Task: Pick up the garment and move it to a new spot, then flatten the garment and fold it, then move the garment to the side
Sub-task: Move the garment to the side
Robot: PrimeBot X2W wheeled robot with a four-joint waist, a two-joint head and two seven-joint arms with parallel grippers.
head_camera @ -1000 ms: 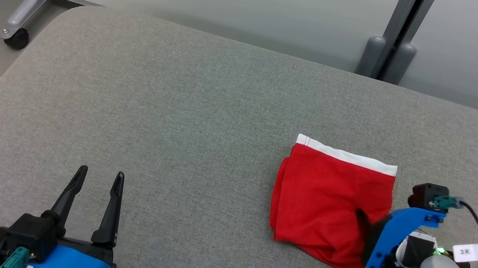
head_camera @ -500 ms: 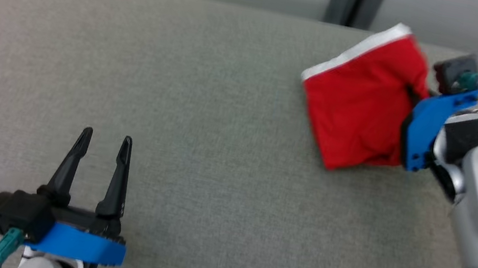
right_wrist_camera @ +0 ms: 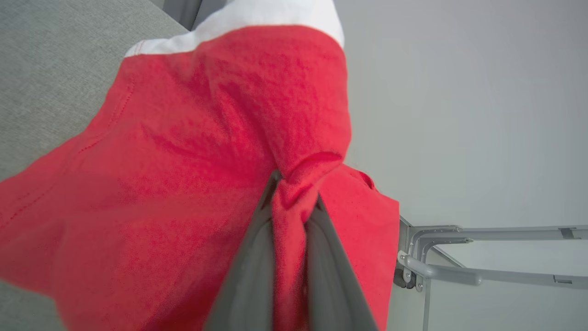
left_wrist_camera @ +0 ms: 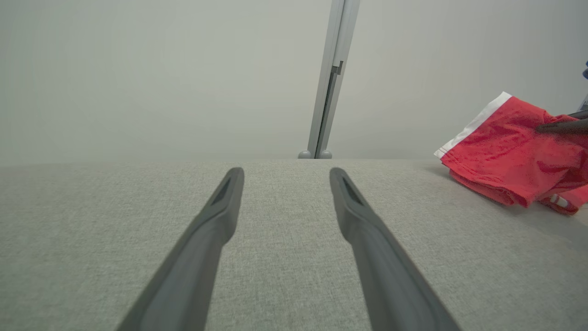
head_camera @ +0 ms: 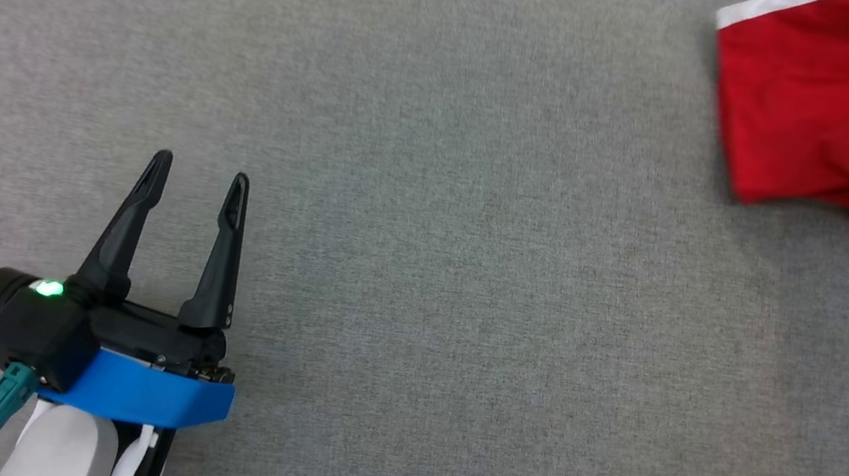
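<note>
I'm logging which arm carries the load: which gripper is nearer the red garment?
Right. The right gripper is shut on a pinched fold of the red garment; the left gripper hangs open over the grey table, far off to the garment's left.

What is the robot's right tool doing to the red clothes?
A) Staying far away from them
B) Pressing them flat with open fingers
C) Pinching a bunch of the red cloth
C: in the right wrist view, a bunched fold of the red garment is squeezed inside the shut right tool.
</note>
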